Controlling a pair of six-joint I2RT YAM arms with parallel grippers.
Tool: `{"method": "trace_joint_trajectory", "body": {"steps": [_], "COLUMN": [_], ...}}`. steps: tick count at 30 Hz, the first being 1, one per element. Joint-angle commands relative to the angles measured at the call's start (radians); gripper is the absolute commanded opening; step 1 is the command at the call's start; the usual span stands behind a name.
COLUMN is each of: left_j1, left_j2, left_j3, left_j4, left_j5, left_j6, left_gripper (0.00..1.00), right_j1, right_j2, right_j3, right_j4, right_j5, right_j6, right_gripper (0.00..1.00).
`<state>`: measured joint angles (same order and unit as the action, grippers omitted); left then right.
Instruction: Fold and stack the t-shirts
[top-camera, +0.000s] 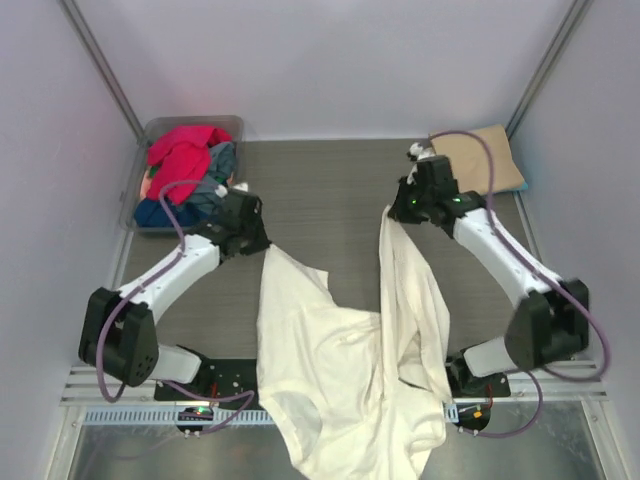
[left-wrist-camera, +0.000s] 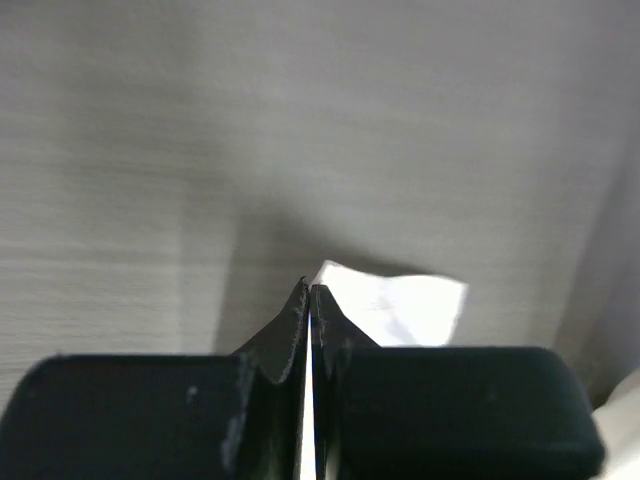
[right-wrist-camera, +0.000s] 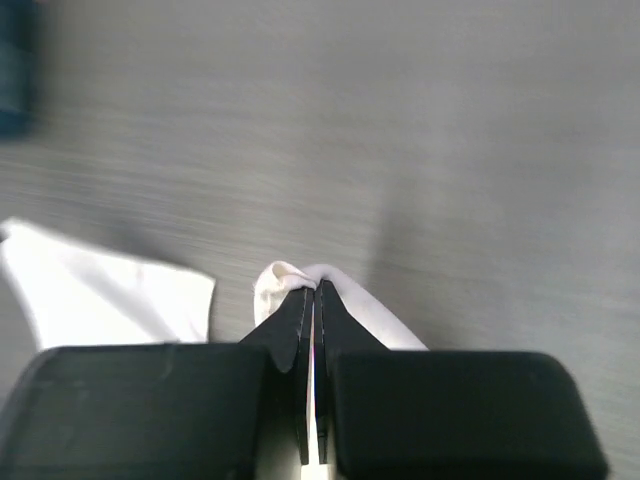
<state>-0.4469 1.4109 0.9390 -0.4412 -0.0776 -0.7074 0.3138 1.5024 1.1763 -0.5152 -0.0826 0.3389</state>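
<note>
A large cream-white t-shirt (top-camera: 340, 370) hangs stretched between my two grippers, its lower part draped over the table's near edge. My left gripper (top-camera: 262, 243) is shut on one upper corner of it; the cloth shows beside the fingers in the left wrist view (left-wrist-camera: 400, 308). My right gripper (top-camera: 392, 212) is shut on the other corner, with a fold of cloth (right-wrist-camera: 300, 275) bulging over the fingertips in the right wrist view. A tan-beige shirt (top-camera: 480, 160) lies folded at the back right. Red (top-camera: 185, 148) and blue-grey (top-camera: 215, 165) shirts lie bunched in the tub.
A grey translucent tub (top-camera: 150, 200) stands at the back left corner, close to my left arm. White walls and metal frame posts enclose the wood-grain table (top-camera: 330, 190). The arm bases sit at the near edge.
</note>
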Motion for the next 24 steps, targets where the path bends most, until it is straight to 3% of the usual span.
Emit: {"method": "trace_joint_trajectory", "body": {"steps": [1, 5, 8, 9, 10, 12, 15, 16, 19, 20, 21, 24], "left_j1": [0.086, 0.169, 0.206, 0.209, 0.211, 0.212, 0.214, 0.214, 0.215, 0.215, 0.217, 0.22], "left_j2": [-0.11, -0.122, -0.136, -0.139, -0.141, -0.139, -0.139, -0.142, -0.161, -0.165, -0.173, -0.187], "left_j3": [0.109, 0.138, 0.112, 0.106, 0.097, 0.09, 0.081, 0.075, 0.061, 0.061, 0.06, 0.057], "left_j4": [-0.128, -0.168, -0.165, -0.157, -0.151, -0.145, -0.149, -0.151, -0.149, -0.155, -0.16, -0.175], "left_j5": [-0.109, -0.102, -0.097, -0.093, -0.082, -0.076, -0.071, -0.07, -0.073, -0.07, -0.071, -0.067], "left_j6": [0.098, 0.132, 0.12, 0.114, 0.109, 0.102, 0.103, 0.103, 0.098, 0.101, 0.103, 0.109], "left_gripper": [0.0, 0.0, 0.0, 0.0, 0.0, 0.0, 0.0, 0.0, 0.0, 0.0, 0.0, 0.0], "right_j1": [0.002, 0.005, 0.005, 0.005, 0.005, 0.005, 0.005, 0.005, 0.005, 0.005, 0.005, 0.005], "right_j2": [-0.333, -0.695, -1.005, -1.071, -1.204, -1.319, -1.452, -1.45, -1.221, -1.128, -0.916, -0.643], "right_j3": [0.031, -0.191, -0.412, -0.462, -0.546, -0.611, -0.678, -0.691, -0.644, -0.623, -0.598, -0.502], "right_j4": [0.102, 0.194, 0.233, 0.234, 0.233, 0.199, 0.141, 0.121, -0.021, -0.063, -0.075, -0.079], "right_j5": [-0.089, -0.149, -0.085, -0.06, -0.03, -0.007, 0.122, 0.168, 0.36, 0.378, 0.366, 0.343], "right_j6": [-0.073, -0.06, 0.041, 0.07, 0.107, 0.204, 0.325, 0.347, 0.403, 0.405, 0.394, 0.373], "right_gripper": [0.01, 0.01, 0.02, 0.33, 0.56, 0.95, 1.0, 1.0, 1.0, 1.0, 1.0, 1.0]}}
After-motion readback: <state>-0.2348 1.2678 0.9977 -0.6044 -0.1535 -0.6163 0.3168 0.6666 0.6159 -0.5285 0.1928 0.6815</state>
